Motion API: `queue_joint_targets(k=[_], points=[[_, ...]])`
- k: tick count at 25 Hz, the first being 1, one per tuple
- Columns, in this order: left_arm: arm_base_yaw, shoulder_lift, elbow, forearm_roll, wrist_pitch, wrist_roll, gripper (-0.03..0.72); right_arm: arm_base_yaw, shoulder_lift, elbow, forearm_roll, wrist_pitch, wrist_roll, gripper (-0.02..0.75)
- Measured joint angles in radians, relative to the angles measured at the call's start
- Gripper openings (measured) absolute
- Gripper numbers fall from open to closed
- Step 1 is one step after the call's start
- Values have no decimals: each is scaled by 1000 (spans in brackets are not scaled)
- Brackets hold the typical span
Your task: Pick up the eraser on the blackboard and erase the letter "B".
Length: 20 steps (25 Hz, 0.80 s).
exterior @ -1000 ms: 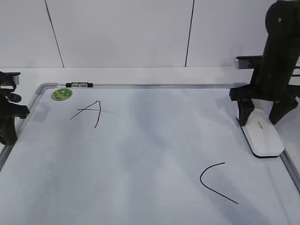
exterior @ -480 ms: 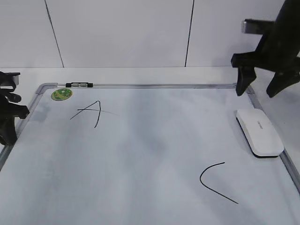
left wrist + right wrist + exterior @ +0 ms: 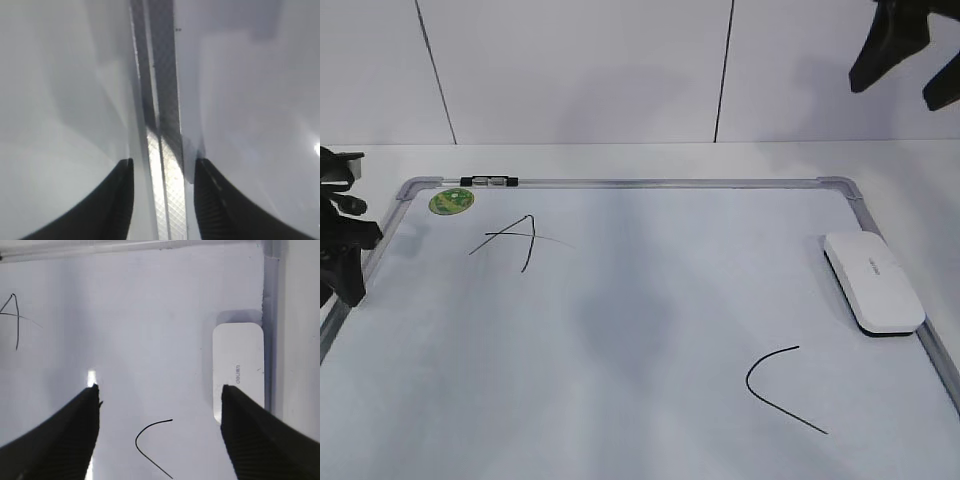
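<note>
Jaws: right gripper (image 3: 159, 432) wide open, empty, high above | white glossy oblong eraser (image 3: 873, 281) flat by right frame of white dry-erase blackboard (image 3: 620, 330) | letter B not visible | advice: retreat clear, avoid eraser.

eraser (image 3: 874, 281): white plastic, smooth and glossy, small grey lettering on top, dark underside edge
blackboard (image 3: 640, 330): smooth white writing surface with a soft sheen and faint grey smudges
frame (image 3: 162, 150): grey metal with a fine crosshatch texture, catching bright light
sticker (image 3: 451, 201): green, shiny
right gripper (image 3: 159, 430): matt black fingers
left gripper (image 3: 162, 200): black, faintly textured fingers
</note>
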<state>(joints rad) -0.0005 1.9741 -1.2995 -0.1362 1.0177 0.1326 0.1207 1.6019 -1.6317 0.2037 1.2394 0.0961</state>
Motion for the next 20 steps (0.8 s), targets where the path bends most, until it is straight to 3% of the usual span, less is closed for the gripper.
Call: queue_joint_targets(k=[5, 11, 20], points=[[3, -13, -77, 11, 117, 0, 293, 0, -93, 38, 17, 2, 0, 590], [3, -92, -104, 20, 178, 0, 234, 0, -262, 225, 17, 5, 0, 589], [3, -459, 29, 28, 200, 0, 225, 0, -598, 406, -16, 13, 0, 589]])
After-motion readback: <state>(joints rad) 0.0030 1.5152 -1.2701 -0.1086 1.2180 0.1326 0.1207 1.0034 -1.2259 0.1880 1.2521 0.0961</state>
